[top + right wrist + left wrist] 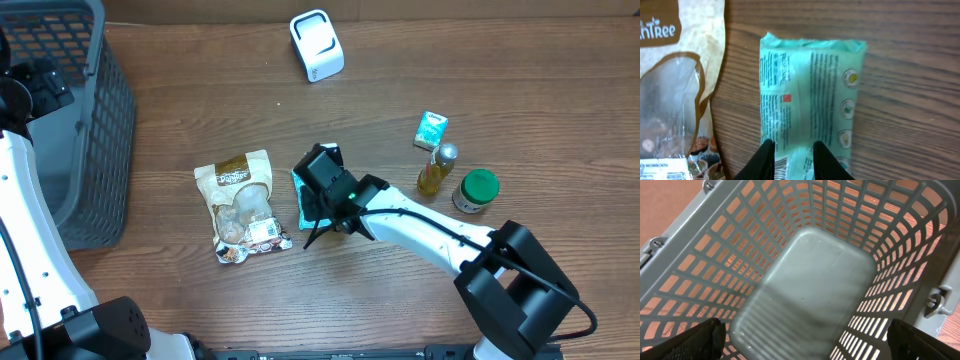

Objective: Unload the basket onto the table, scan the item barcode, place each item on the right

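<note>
The wooden surface in the overhead view carries a grey basket on its left, a white scanner at the far edge and a mushroom bag near the middle. Just beside the bag lies the teal packet, the item we take for scanning, with the right claw over it. From the left wrist we see the left claw spread wide and empty over the basket floor, so we would leave it idle. From the right wrist, the right claw has its fingers part open above the near end of the packet, which lies flat on the wood. We cannot find a barcode on the upward face. We have no pinch on the packet yet, so we should close the fingers, lift slowly, keep the film from slipping, and turn each face toward the scanner.
</note>
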{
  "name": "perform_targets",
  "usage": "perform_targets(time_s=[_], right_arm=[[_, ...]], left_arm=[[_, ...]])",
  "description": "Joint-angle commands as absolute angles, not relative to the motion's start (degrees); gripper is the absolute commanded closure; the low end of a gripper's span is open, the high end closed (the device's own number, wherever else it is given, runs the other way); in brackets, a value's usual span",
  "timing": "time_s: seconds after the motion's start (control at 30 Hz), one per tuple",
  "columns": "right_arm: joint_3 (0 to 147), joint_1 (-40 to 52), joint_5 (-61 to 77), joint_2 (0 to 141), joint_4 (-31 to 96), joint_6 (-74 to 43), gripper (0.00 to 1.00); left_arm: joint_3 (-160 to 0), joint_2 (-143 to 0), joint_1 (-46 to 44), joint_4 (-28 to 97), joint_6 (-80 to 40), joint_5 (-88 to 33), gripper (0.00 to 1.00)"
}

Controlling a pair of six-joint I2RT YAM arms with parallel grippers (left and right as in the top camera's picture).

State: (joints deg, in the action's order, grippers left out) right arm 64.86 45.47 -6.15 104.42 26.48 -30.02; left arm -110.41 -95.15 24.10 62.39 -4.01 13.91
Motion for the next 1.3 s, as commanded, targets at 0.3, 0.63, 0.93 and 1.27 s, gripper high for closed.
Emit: perform_targets(time_s=[0.3, 0.63, 0.93, 1.27], right_arm=[[63.70, 47.68, -5.96, 105.01, 25.85, -30.24, 0.79], [63.70, 47.68, -7.99, 105.58, 26.70, -30.24, 0.81], [63.70, 47.66, -7.86, 106.91, 27.07, -30.24, 0.80], [63.70, 47.68, -5.87, 111.98, 26.44, -30.24, 0.69]], left_arm=[[-111.22, -95.13, 23.92, 62.37, -2.96, 13.50, 0.00], [-111.22, -95.13, 23.92, 62.37, -2.96, 13.47, 0.00], [-111.22, -95.13, 23.92, 62.37, -2.96, 13.50, 0.00], [-111.22, -95.13, 23.92, 62.37, -2.96, 13.47, 0.00]])
